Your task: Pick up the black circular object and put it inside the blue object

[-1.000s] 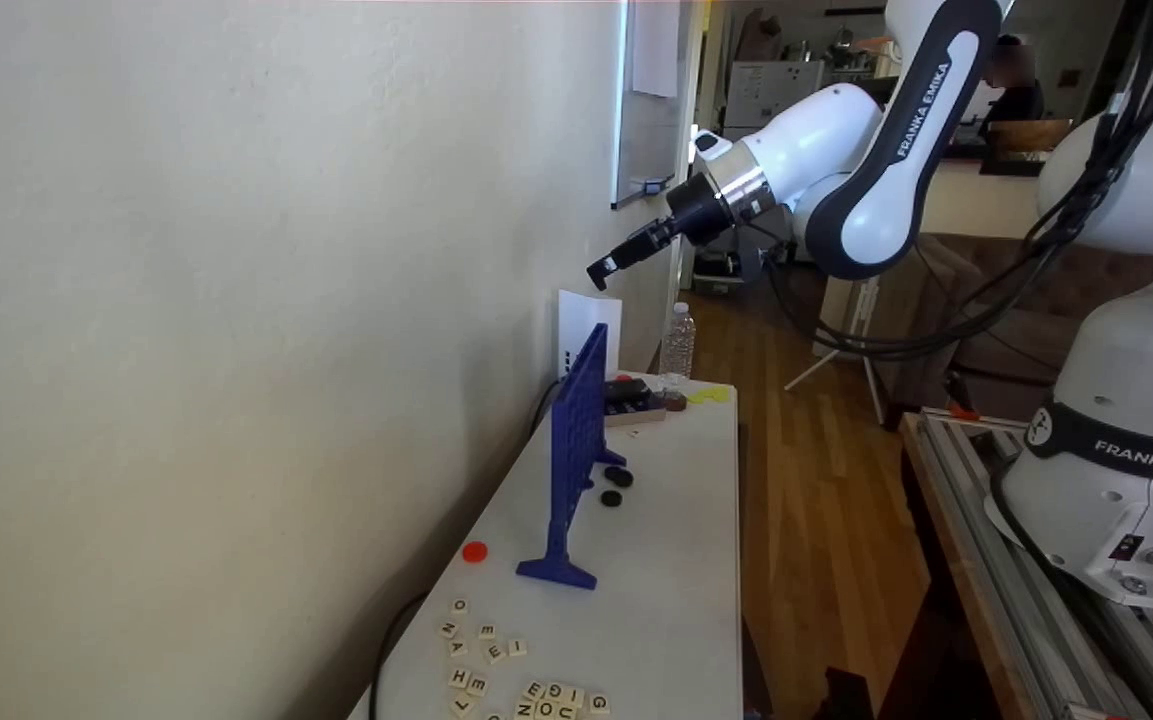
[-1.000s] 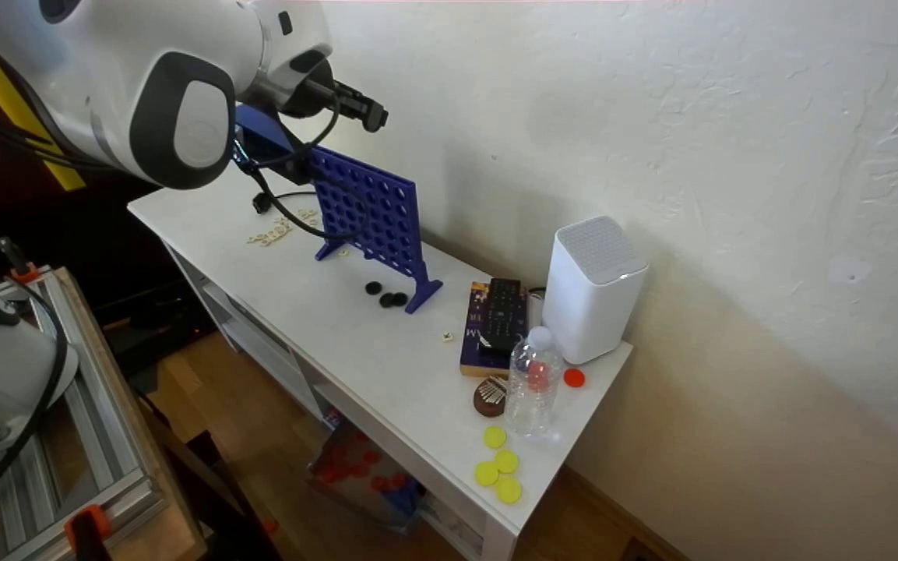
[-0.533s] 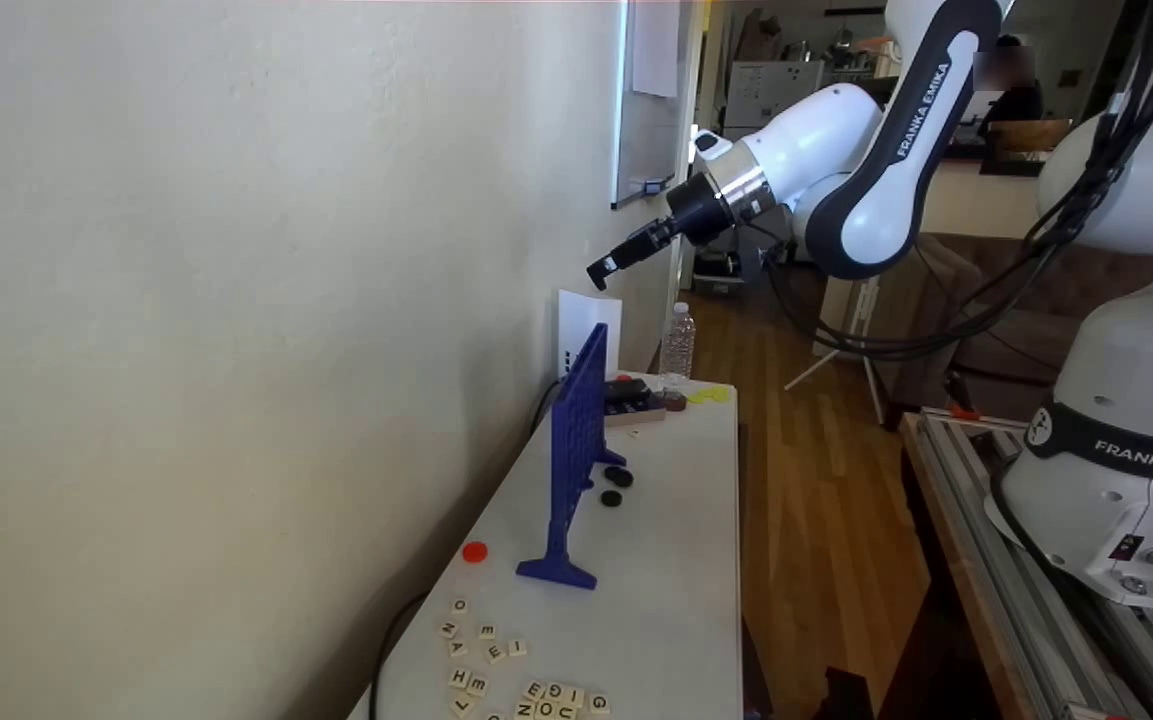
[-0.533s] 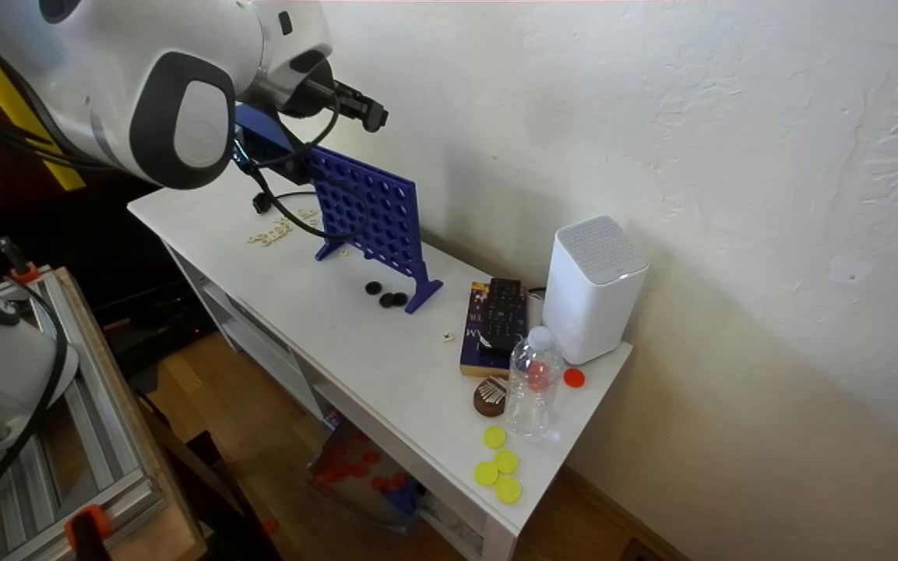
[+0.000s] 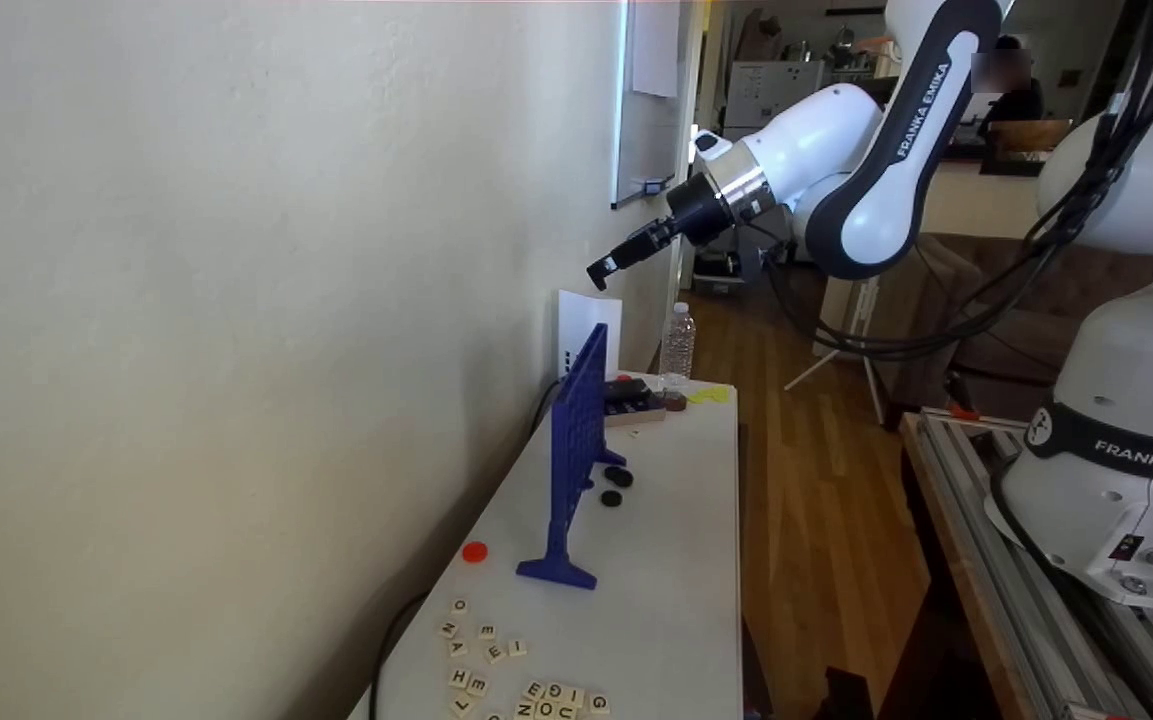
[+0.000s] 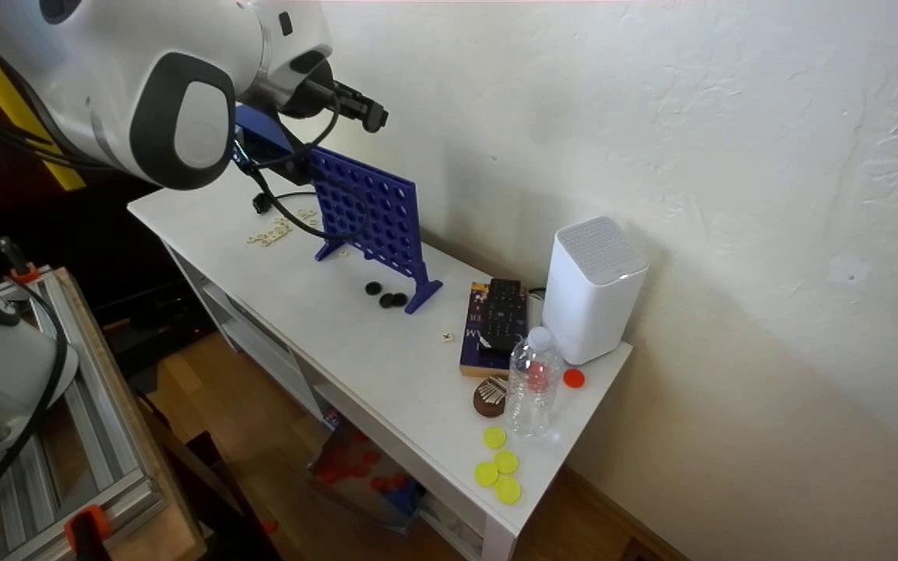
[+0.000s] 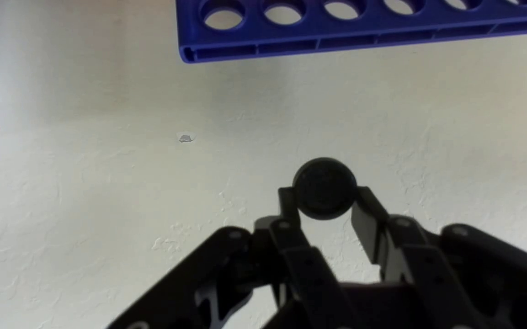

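"Where's the small, round black disc?"

"Held by its edges in the black two-finger gripper, jaws narrowed onto it, one on either side."

"And where should it go?"

"Into that upright, dark-blue plastic frame with round holes. Both exterior views show the gripper higher than its top edge, not touching; the wrist view shows slots along that edge."

"Insertion looks like the step, then. How?"

"Bring the disc over one slot, turn its flat face parallel to the frame, then lower slowly. I'd release only once the bottom rim is seated; a skewed disc would probably catch and tumble off."

"Anything close by?"

"Three loose black discs on the white table, just beside one foot of the frame. Leave those be."
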